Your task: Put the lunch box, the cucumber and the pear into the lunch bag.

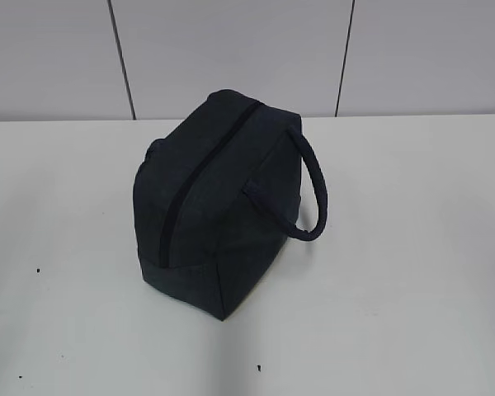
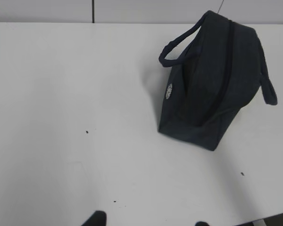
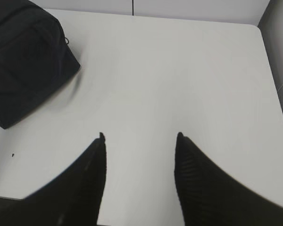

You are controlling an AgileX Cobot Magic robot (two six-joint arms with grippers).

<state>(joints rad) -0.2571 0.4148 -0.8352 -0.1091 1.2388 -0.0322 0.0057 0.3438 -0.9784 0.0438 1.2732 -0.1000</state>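
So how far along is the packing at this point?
Hard to say whether it is beginning or ending. The lunch bag stands on the table with its zipper closed. No lunch box, cucumber or pear shows in any view; whether they are inside cannot be told. Nothing is in hand: the right gripper and left gripper are open, empty and apart from the bag.
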